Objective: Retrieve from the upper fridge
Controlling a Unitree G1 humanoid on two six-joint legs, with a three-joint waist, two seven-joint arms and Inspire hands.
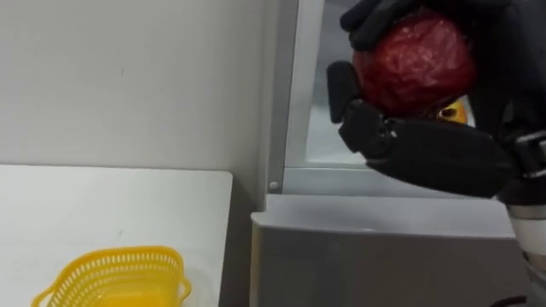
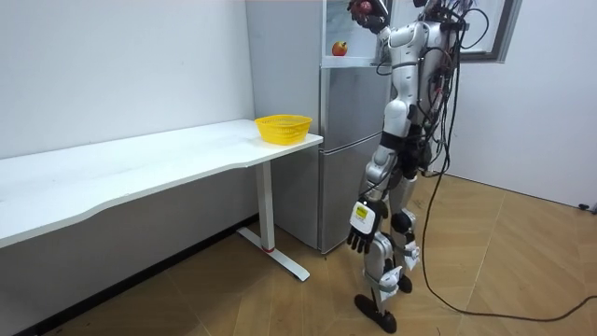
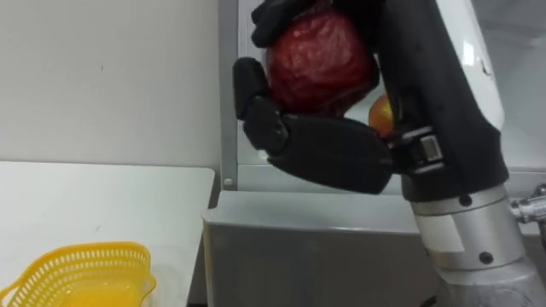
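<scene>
Gripping a dark red crinkled ball (image 3: 320, 68) with fingers curled over its top and thumb beneath, the right hand (image 3: 324, 153) holds it up in front of the open upper compartment of the grey fridge (image 3: 341, 247) (an orange-yellow fruit (image 3: 381, 115) sits on the shelf behind). A yellow basket (image 3: 77, 269) stands on the white table (image 3: 102, 196) just beside the fridge. The left hand (image 2: 362, 224) hangs by the thigh, fingers relaxed.

Bare test room rigged for housework trials.
Plain white walls (image 2: 121, 65), wood-look floor (image 2: 522, 271), one long white surface (image 2: 140, 163) carrying a yellow basket (image 2: 283, 128), grey fridge (image 2: 345, 149) beside it.
</scene>
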